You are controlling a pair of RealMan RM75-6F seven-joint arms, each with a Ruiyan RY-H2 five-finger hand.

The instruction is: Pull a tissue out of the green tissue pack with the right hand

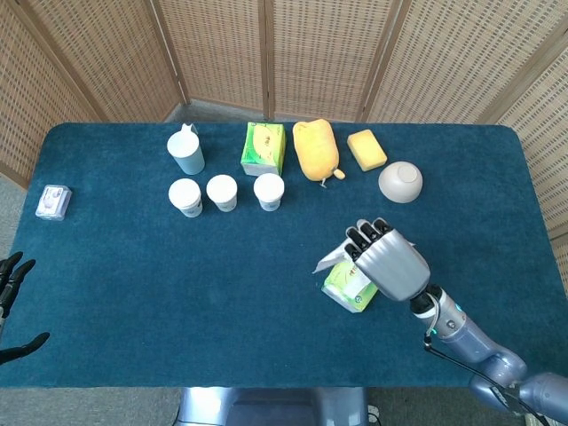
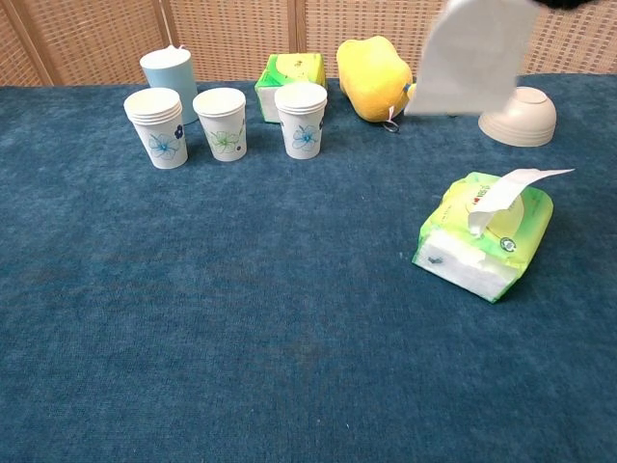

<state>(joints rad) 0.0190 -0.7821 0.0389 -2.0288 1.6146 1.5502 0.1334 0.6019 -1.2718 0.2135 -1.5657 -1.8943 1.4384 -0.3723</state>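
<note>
The green tissue pack [image 2: 479,243] lies tilted on the blue cloth at the right, with a fresh white tissue [image 2: 509,183] poking out of its slot. My right hand [image 1: 391,264] hovers above the pack [image 1: 345,292] and holds a pulled-out tissue [image 2: 471,54], which hangs free in the air, clear of the pack. In the head view only one corner of that tissue [image 1: 330,260] shows beside the fingers. The chest view cuts the hand off at the top edge. My left hand [image 1: 12,277] sits at the far left edge, dark fingers spread, holding nothing.
Behind stand three paper cups [image 1: 222,192], a pale blue mug [image 1: 186,151], a green tissue box [image 1: 264,148], a yellow plush [image 1: 316,149], a yellow sponge [image 1: 366,149] and a white bowl [image 1: 400,182]. A small white packet [image 1: 53,201] lies far left.
</note>
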